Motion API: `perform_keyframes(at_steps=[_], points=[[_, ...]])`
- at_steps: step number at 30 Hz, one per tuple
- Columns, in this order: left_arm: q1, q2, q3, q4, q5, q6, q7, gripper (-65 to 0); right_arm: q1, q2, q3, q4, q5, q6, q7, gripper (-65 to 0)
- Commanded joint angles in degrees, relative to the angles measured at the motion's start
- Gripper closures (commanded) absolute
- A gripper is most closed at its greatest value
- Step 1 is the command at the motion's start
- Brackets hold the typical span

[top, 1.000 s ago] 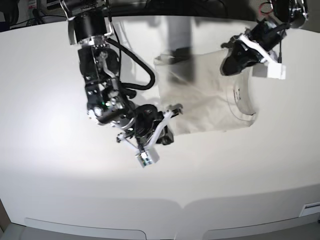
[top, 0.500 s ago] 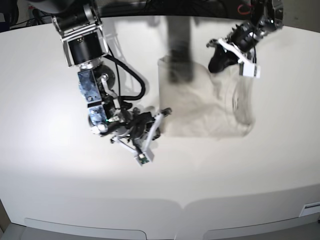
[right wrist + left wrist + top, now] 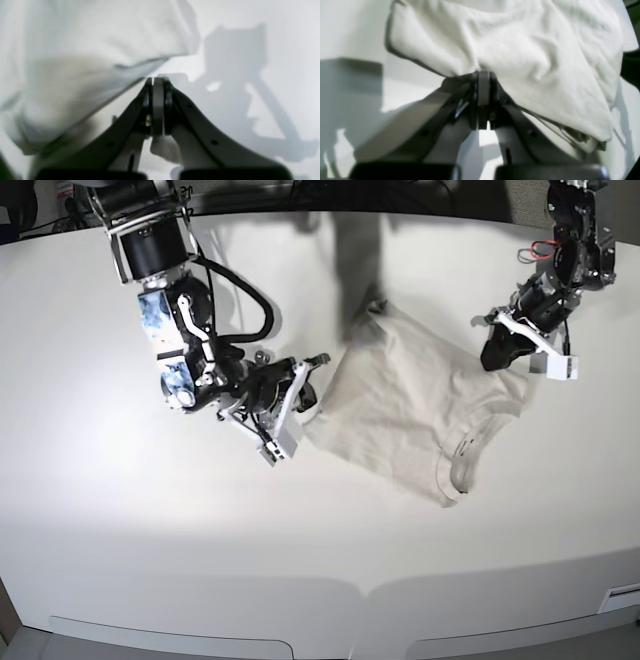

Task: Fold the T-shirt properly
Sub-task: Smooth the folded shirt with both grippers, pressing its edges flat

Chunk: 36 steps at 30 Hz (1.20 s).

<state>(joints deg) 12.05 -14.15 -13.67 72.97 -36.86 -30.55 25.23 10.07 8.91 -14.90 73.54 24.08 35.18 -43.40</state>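
Note:
The pale beige T-shirt (image 3: 405, 410) lies folded and slanted on the white table (image 3: 150, 560), with its neck opening (image 3: 460, 465) toward the front right. My left gripper (image 3: 492, 356) is at the shirt's right edge. In the left wrist view the left gripper (image 3: 483, 73) is shut, and the T-shirt (image 3: 520, 50) bunches out of its tips. My right gripper (image 3: 318, 366) is at the shirt's left edge. In the right wrist view the right gripper (image 3: 157, 79) is shut, and the blurred T-shirt's (image 3: 82, 50) hem runs into its tips.
Both arms reach in from the table's far side, the right arm's body (image 3: 185, 370) left of the shirt. Dark equipment and cables (image 3: 300, 195) line the back edge. The table's front edge (image 3: 370, 590) curves across the bottom.
The shirt has swung from lying square to lying slanted, with its neck end now nearer the front. My left gripper moved right and toward the front; my right gripper shifted slightly back.

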Motion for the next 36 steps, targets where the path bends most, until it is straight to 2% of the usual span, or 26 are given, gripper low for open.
perform_keyframes(at_steps=[1, 6, 8, 11, 14, 18, 21, 24, 29, 33, 36], points=[[0.09, -1.49, -0.26, -0.24, 2.21, 3.15, 2.73, 0.0, 0.59, 0.11, 0.24, 0.87, 1.57, 0.59, 0.44, 0.0], [-1.64, -4.0, -0.26, -0.24, -0.87, 3.17, 3.87, 0.0, 0.26, 0.15, 0.24, 1.14, 9.62, 3.54, -4.48, 0.0], [-2.38, -5.11, -0.26, -0.24, -2.8, 3.17, 5.84, 0.0, 0.28, 0.33, 0.31, 2.21, 10.69, 3.65, -4.59, 0.0], [-2.82, -7.15, -0.26, 0.17, -9.29, 3.15, 10.38, 0.0, 0.98, 0.46, 1.7, 4.68, 10.6, 3.58, -4.24, 0.0], [-2.4, -8.79, -0.26, 2.71, -13.2, 3.15, 12.55, 0.0, 3.61, 0.46, 4.35, 5.51, 8.96, 3.08, -4.24, 0.0], [-1.9, -9.38, -0.26, 7.32, -13.14, 3.15, 13.88, 0.0, 7.61, -0.46, 6.6, 5.46, 1.05, 0.9, -2.62, 0.0], [-1.27, -7.98, -0.15, 8.76, -13.11, 3.15, 13.6, 0.0, 8.98, -0.85, 6.19, 5.05, -1.66, -0.85, 0.13, 0.0], [-0.74, -5.4, -0.15, 8.76, -12.66, 3.17, 13.79, 0.0, 9.16, -1.18, 4.7, 2.89, -5.73, -1.18, 3.56, 0.0], [-0.2, -3.1, -0.15, 8.76, -12.74, 3.17, 14.82, 0.0, 9.97, -4.35, 3.56, -4.83, -12.28, -3.28, 11.3, 0.0], [-0.13, -0.22, -0.15, 8.79, -12.61, 3.15, 15.28, 0.0, 12.48, -6.64, 3.56, -12.41, -13.62, -3.15, 11.37, 0.0], [-0.17, 0.0, -0.17, 8.76, -9.88, 3.17, 14.16, 0.0, 12.94, -8.46, 3.56, -14.19, -13.55, -1.81, 9.68, 0.0]])
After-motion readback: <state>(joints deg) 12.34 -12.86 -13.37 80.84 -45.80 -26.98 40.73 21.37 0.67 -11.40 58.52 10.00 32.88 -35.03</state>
